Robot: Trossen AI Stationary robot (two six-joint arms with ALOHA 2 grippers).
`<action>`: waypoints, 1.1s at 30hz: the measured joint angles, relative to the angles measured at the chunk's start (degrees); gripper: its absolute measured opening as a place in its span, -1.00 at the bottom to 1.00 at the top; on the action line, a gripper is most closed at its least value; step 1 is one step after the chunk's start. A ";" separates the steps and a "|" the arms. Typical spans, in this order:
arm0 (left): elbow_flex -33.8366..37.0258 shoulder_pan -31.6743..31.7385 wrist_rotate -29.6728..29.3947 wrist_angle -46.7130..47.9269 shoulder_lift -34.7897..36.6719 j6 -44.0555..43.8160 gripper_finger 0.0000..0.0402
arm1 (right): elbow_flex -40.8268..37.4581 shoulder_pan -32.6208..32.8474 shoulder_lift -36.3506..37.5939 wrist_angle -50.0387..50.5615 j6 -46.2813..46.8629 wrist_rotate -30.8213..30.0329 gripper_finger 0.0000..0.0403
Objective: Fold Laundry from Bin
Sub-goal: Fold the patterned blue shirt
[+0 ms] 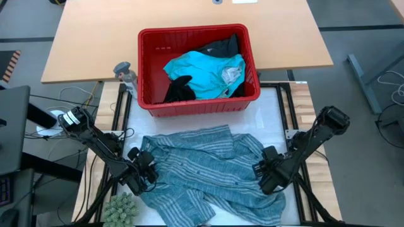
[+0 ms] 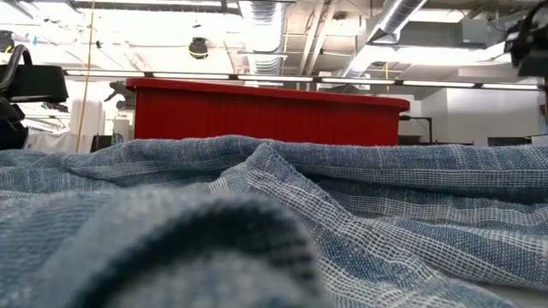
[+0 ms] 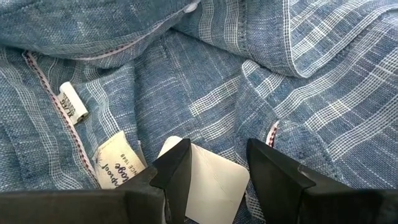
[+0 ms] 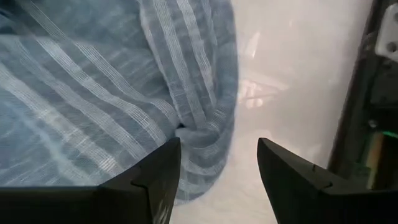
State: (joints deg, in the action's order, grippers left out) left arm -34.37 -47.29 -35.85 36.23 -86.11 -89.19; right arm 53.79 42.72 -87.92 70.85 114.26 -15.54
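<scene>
The blue-grey striped shirt (image 1: 202, 170) lies rumpled on the white mat, near the table's front edge. In the low view the shirt (image 2: 342, 222) fills the foreground. My left gripper (image 1: 146, 169) is open over the shirt's left part; a white paper tag (image 3: 211, 180) lies between its fingers, beside the sewn labels (image 3: 115, 165). My right gripper (image 1: 265, 173) is open over the shirt's right edge, its fingers either side of a fold (image 4: 199, 146). The red bin (image 1: 196, 106) behind holds a turquoise garment (image 1: 205, 72) and black ones (image 1: 180, 88).
A small grey bottle (image 1: 126, 74) stands left of the bin. A green spiky ball (image 1: 123, 207) sits at the near left corner. Bare white mat (image 4: 292, 81) shows right of the shirt, bounded by the black frame (image 4: 360, 93). The wooden table (image 1: 95, 38) stretches behind.
</scene>
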 joint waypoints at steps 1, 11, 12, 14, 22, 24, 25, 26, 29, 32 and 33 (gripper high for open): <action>0.02 0.00 -0.10 0.00 0.00 0.00 -0.27 | -1.08 -0.46 0.00 -2.09 -0.64 0.62 0.15; 0.02 0.00 -0.63 0.04 -0.02 0.02 -0.27 | -3.33 -7.05 0.29 -5.37 -11.72 3.12 -0.89; 0.02 0.00 -0.74 0.04 -0.02 0.02 -0.27 | -2.02 -8.34 0.58 -2.14 -13.60 3.78 -0.89; 0.02 0.00 -0.85 0.03 -0.02 0.02 -0.27 | 1.47 -10.74 0.98 5.73 -17.25 3.50 -0.89; 0.02 0.01 -0.82 0.09 -0.02 -0.93 -0.27 | 14.27 -23.81 2.79 18.92 -37.81 -5.87 -0.90; 0.02 0.02 -0.45 0.24 -0.04 -1.40 -0.27 | 15.62 -27.95 2.81 19.15 -42.25 -7.35 -0.90; 0.02 0.01 -0.13 0.22 -0.04 -1.51 -0.27 | 15.65 -29.85 2.97 19.00 -44.07 -8.15 -0.90; 0.02 0.01 0.20 0.23 -0.04 -1.77 -0.27 | 15.72 -31.58 2.97 19.03 -45.04 -9.34 -0.90; 0.02 0.02 0.93 0.26 -0.02 -3.32 -0.27 | 16.15 -37.66 2.52 19.11 -46.80 -14.13 -0.90; 0.02 0.02 0.90 0.28 -0.02 -5.86 -0.27 | 15.48 -44.81 2.27 18.87 -49.47 -17.05 -0.90; 0.02 0.02 0.84 0.30 -0.02 -6.74 -0.27 | 15.12 -47.17 2.32 19.20 -50.18 -17.84 -0.90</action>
State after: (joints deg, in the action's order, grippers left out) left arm -34.35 -47.27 -35.01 36.53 -86.13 -95.93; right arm 68.91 -4.45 -85.60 90.06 64.08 -33.38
